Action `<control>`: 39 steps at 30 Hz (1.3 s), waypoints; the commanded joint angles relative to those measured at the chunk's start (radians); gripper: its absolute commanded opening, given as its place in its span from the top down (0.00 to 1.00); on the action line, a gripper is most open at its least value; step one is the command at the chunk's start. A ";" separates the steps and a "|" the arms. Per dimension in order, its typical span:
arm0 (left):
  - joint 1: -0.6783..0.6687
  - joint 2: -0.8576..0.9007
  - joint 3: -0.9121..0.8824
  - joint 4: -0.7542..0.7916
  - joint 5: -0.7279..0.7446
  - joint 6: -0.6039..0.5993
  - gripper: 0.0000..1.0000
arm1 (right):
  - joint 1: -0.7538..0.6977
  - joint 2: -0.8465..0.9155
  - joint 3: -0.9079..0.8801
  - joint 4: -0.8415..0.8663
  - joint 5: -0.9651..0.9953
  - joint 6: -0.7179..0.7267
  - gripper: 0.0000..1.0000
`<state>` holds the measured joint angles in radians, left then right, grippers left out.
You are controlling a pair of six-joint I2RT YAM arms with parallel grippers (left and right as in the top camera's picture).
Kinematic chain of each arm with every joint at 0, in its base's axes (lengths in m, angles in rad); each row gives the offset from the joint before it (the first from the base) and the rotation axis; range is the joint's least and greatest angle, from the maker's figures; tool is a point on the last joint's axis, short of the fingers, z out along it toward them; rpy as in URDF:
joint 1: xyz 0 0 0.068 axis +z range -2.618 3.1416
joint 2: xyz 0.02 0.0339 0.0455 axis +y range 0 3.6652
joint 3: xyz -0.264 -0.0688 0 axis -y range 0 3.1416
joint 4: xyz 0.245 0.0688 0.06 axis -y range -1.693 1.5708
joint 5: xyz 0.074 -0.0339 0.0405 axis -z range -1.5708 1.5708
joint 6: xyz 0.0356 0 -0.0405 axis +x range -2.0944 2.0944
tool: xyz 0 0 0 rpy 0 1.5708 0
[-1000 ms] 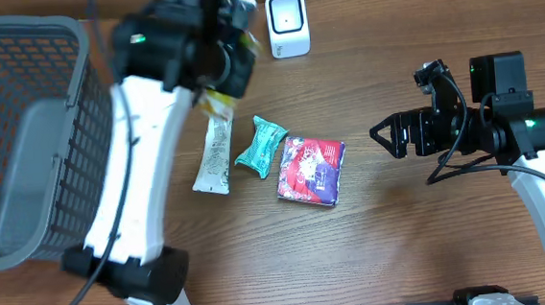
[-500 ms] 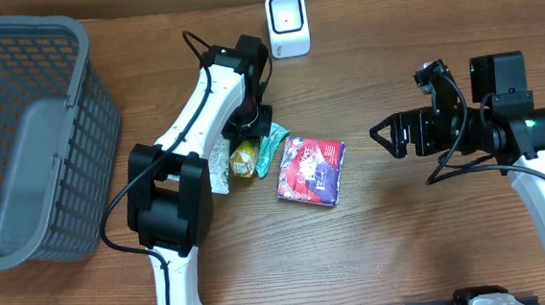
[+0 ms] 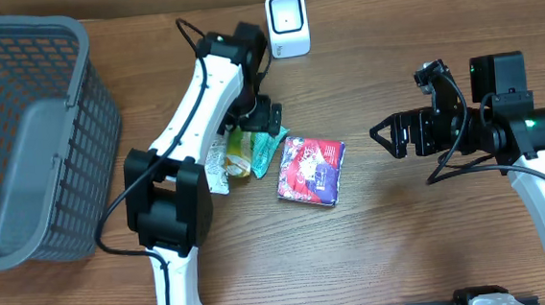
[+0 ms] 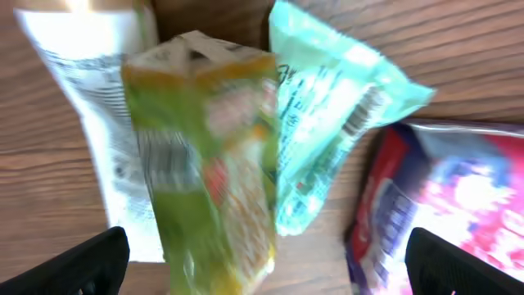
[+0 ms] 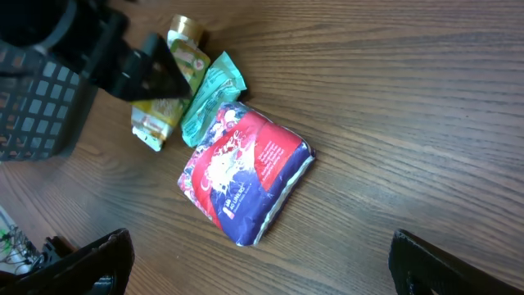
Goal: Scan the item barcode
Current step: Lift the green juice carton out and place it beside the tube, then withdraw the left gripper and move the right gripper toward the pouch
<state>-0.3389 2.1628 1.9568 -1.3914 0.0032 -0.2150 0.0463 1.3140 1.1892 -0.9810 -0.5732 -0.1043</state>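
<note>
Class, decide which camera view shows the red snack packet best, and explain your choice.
The right wrist view: the red snack packet appears whole, large and sharp, with its print visible. The overhead view shows it whole but small. The left wrist view catches only a blurred part, cut off at the frame's edge.

Honestly nothing legible here. The white tube has grey print, way too blurry. The teal packet shows a barcode, digits unreadable. The red pack lettering is just white squiggles.
</note>
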 commanded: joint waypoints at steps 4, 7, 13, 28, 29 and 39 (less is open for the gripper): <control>-0.003 -0.199 0.127 -0.017 -0.010 -0.010 0.00 | -0.003 -0.002 0.023 0.002 -0.012 0.003 0.00; -0.003 -0.301 0.128 0.002 -0.010 -0.010 0.01 | -0.003 -0.002 0.023 0.002 -0.041 0.037 0.00; -0.003 -0.402 0.127 -0.025 -0.014 -0.006 0.01 | -0.003 -0.002 0.023 0.022 -0.089 0.110 0.00; 0.054 -0.405 -0.071 0.038 -0.086 -0.108 0.00 | 0.180 0.038 0.023 0.116 0.158 0.271 0.00; 0.059 -0.405 -0.077 0.037 -0.110 -0.109 0.00 | 0.217 0.046 0.023 0.116 0.222 0.308 0.00; 0.116 -0.437 -0.119 -0.002 -0.178 -0.025 0.01 | 0.428 0.160 0.023 0.137 0.418 0.423 0.00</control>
<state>-0.2379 1.7561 1.8660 -1.3941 -0.1471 -0.3023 0.4515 1.4513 1.1892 -0.8635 -0.2192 0.2779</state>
